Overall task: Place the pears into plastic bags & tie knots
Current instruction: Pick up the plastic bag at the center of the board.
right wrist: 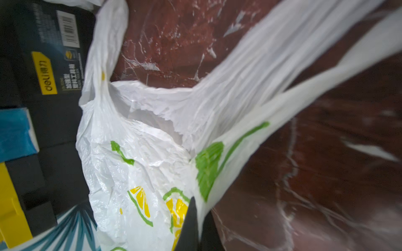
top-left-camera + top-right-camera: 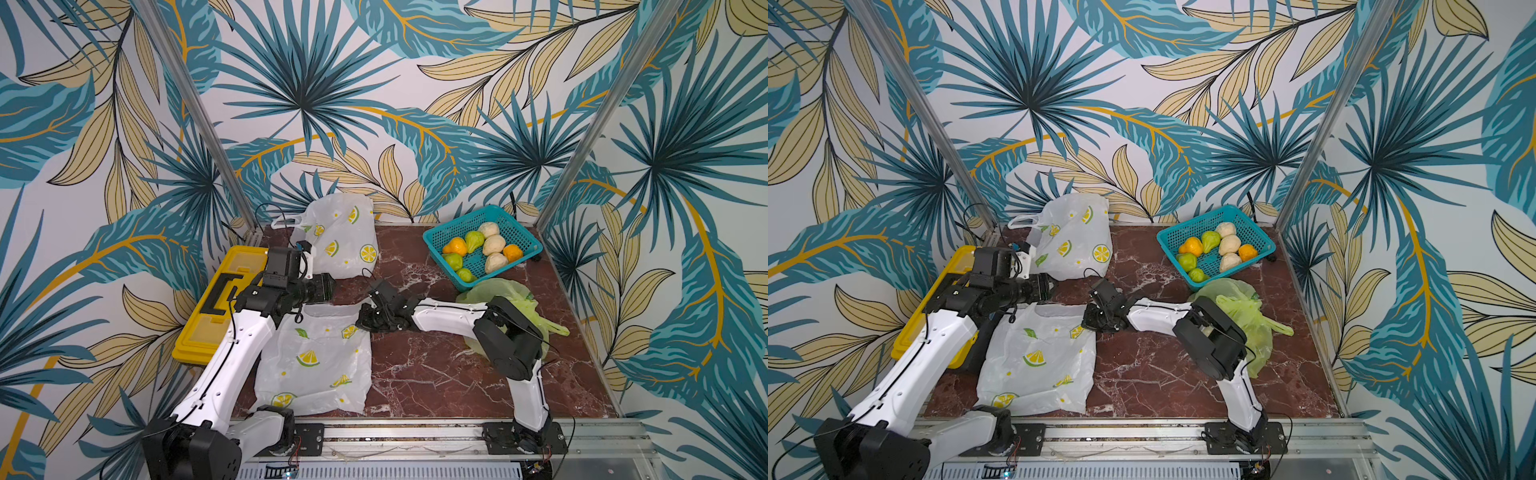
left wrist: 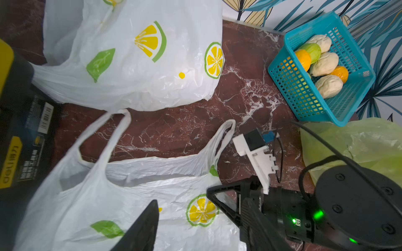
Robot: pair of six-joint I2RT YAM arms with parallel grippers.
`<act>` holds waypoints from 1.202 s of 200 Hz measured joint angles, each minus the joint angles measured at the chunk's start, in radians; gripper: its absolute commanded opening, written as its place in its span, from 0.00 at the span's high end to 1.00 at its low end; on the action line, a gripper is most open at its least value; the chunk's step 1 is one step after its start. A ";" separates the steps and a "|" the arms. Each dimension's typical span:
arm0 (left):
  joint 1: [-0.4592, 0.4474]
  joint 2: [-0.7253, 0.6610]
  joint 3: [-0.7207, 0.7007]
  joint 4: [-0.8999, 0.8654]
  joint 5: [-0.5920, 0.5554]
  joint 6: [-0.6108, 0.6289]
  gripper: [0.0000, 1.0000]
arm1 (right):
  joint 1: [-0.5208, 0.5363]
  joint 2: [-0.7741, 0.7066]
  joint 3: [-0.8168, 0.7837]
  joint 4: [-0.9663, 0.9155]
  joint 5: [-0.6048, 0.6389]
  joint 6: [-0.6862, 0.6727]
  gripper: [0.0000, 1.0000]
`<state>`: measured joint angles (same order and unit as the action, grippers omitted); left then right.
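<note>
Right gripper (image 1: 198,226) is pressed together on the thin plastic at the mouth of the flat lemon-print bag (image 2: 316,357), while the left gripper (image 2: 328,290) is held open, well above that bag, though how wide its spread is cannot be told. Little is judged done: eight pears (image 2: 493,244) are left in the teal basket (image 2: 457,222), the pinched bag lies empty on the table (image 2: 436,365), the second lemon-print bag (image 2: 345,237) is unknotted, and only the green bag (image 2: 498,291) looks filled. The right forearm is stretched low across the table, elbow raised over the green bag; the left arm is reached forward beside the yellow toolbox (image 2: 208,328)
</note>
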<state>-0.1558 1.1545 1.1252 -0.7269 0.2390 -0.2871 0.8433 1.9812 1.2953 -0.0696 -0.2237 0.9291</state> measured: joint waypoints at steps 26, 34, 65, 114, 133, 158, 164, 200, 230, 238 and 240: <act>0.000 -0.007 0.086 -0.036 -0.012 0.006 0.31 | -0.062 -0.264 -0.133 0.011 0.006 -0.175 1.00; -0.001 -0.010 0.106 -0.044 -0.012 0.007 0.30 | -0.087 -0.346 -0.153 0.019 0.007 -0.221 1.00; -0.047 -0.006 0.146 -0.063 -0.010 -0.011 0.23 | -0.152 -0.543 -0.190 0.051 0.020 -0.342 1.00; -0.097 0.172 0.251 -0.078 0.011 -0.021 0.19 | -0.149 -0.617 -0.240 0.064 0.019 -0.454 1.00; -0.097 0.226 0.280 -0.078 0.011 -0.027 0.19 | -0.149 -0.649 -0.255 0.046 0.006 -0.491 1.00; -0.099 0.233 0.288 -0.081 0.016 -0.035 0.18 | -0.149 -0.730 -0.257 -0.008 0.010 -0.549 1.00; -0.101 0.233 0.293 -0.081 0.020 -0.035 0.18 | -0.149 -0.753 -0.262 -0.011 0.011 -0.558 1.00; -0.124 0.261 0.352 -0.078 0.034 -0.035 0.19 | -0.149 -0.814 -0.276 -0.007 0.013 -0.579 1.00; -0.134 0.323 0.403 -0.069 0.031 -0.029 0.26 | -0.149 -0.798 -0.284 -0.003 0.013 -0.578 1.00; -0.135 0.340 0.413 -0.066 0.019 -0.023 0.28 | -0.149 -0.797 -0.286 -0.001 0.013 -0.578 1.00; -0.135 0.344 0.415 -0.064 0.014 -0.018 0.28 | -0.149 -0.797 -0.286 0.000 0.013 -0.578 1.00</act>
<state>-0.2913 1.4986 1.5402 -0.7910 0.2535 -0.3054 0.6945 1.1839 1.0096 -0.0696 -0.2108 0.3511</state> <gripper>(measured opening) 0.743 0.047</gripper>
